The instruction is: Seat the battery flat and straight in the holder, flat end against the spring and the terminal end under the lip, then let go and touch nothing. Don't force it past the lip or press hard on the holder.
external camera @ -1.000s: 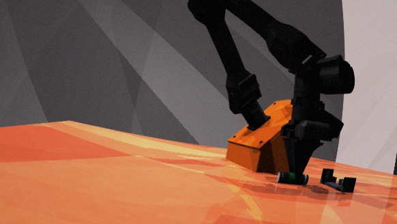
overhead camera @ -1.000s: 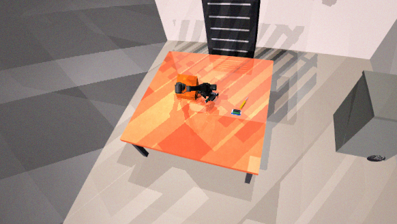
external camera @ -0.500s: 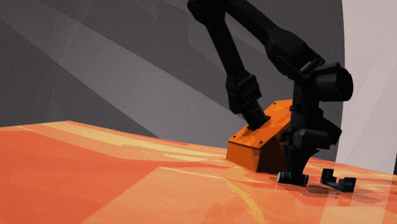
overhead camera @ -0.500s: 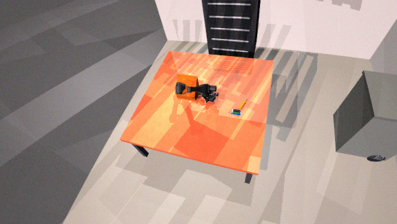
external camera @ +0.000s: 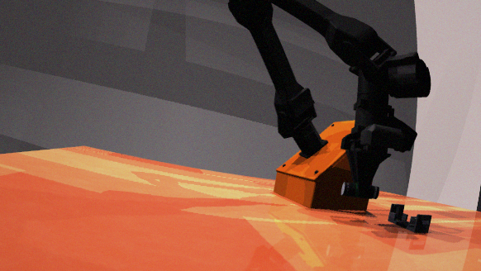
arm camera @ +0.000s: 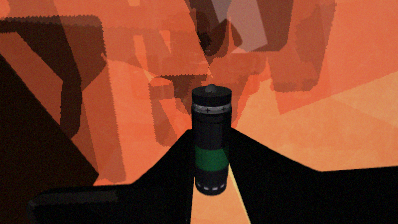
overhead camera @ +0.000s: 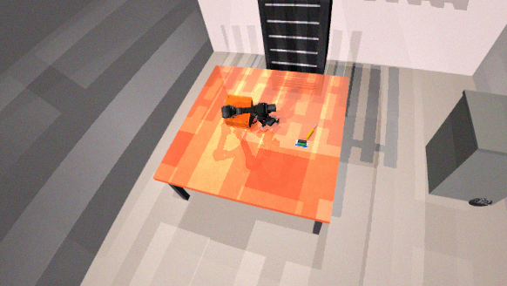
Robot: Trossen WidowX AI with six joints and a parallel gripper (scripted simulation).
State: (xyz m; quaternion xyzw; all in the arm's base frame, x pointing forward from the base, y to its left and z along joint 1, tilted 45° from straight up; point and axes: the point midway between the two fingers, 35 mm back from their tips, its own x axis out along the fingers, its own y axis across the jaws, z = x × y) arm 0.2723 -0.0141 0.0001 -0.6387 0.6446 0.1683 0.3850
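My gripper (external camera: 362, 192) (arm camera: 209, 134) is shut on the battery (external camera: 346, 189) (arm camera: 210, 159), a dark cylinder with a green band and a silver ring. In the wrist view its terminal end points up and away, and the fingers grip its sides near the middle. In the exterior view it lies about level, a little above the table. The holder (external camera: 421, 223), a small dark cradle with raised ends, stands on the table to the right of and lower than the battery. I cannot make out the holder in the wrist view.
The orange arm base (external camera: 295, 183) (overhead camera: 239, 99) stands just behind the gripper. On the table (overhead camera: 279, 174), farther right in the top view, lie a small blue, green and black item (overhead camera: 301, 143) and a yellow pen-like thing (overhead camera: 310, 132).
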